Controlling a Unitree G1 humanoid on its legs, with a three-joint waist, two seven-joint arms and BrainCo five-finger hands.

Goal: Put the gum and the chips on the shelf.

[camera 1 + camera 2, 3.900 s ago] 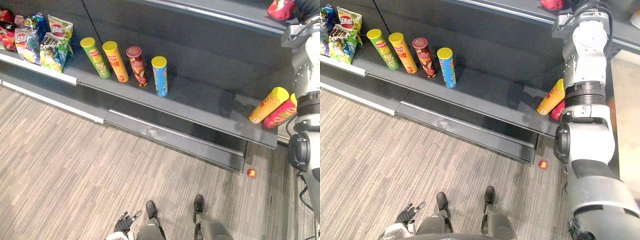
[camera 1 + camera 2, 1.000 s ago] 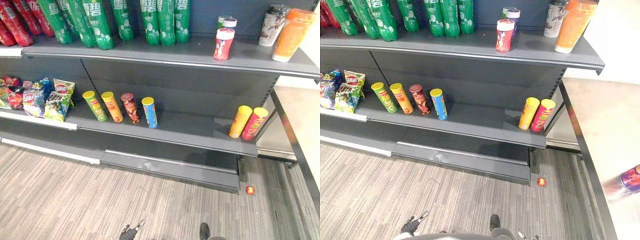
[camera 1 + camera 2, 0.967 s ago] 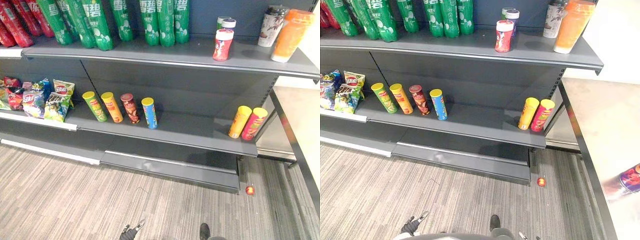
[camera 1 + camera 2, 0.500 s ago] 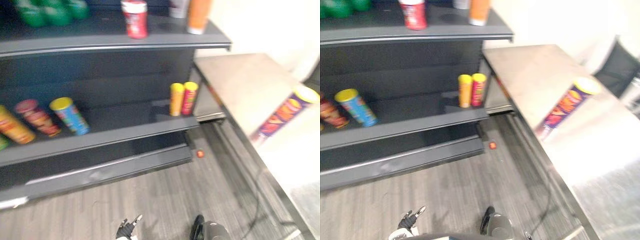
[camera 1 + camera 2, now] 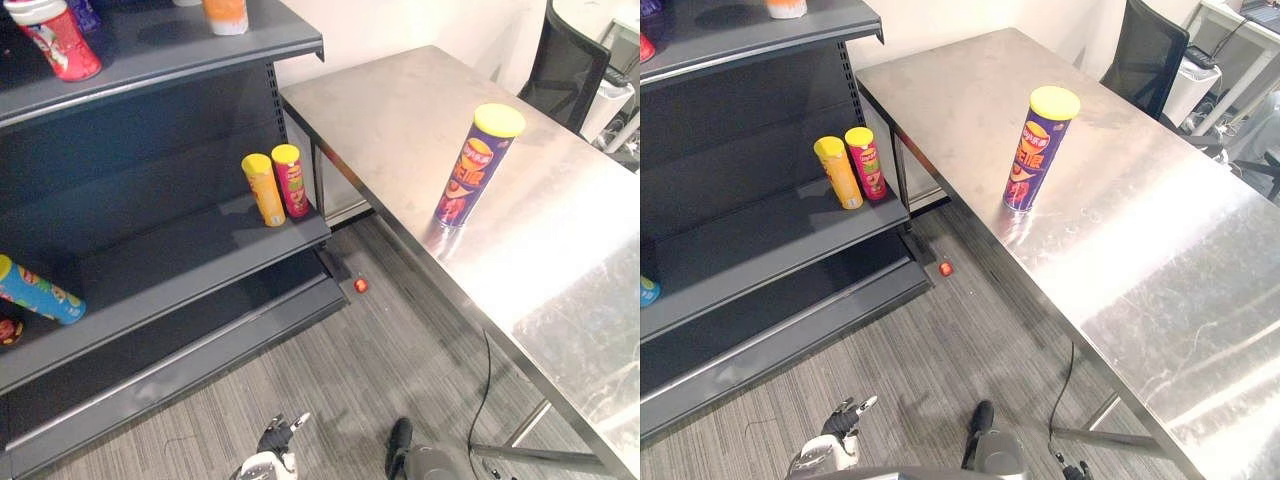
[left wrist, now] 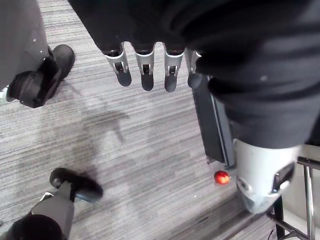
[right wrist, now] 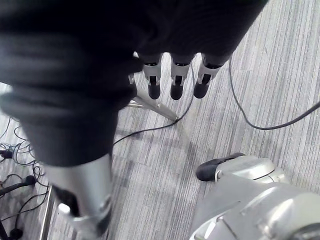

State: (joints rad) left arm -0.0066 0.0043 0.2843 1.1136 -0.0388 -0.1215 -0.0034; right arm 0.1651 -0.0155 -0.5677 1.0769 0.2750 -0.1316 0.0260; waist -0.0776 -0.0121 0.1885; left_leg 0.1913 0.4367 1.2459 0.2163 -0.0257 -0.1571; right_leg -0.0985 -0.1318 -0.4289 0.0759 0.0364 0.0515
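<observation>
- Purple chips can (image 5: 478, 165) stands upright on the steel table (image 5: 560, 260), well apart from the shelf (image 5: 200, 255).
- Left hand (image 6: 145, 74): fingers straight, holding nothing.
- Right hand (image 7: 174, 84): fingers straight, empty.
- Small red object (image 5: 361, 285) on the floor: round, like a ball or toy fruit.
- Blue can (image 5: 35, 292) on the shelf: cut off at the edge.

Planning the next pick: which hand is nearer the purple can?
Right, probably: right hand hangs beside the table leg, below the can; left hand hangs over the floor, further left.

Left hand (image 6: 144, 67), right hand (image 7: 177, 81), silver, dark-tipped, black ribbed covers
</observation>
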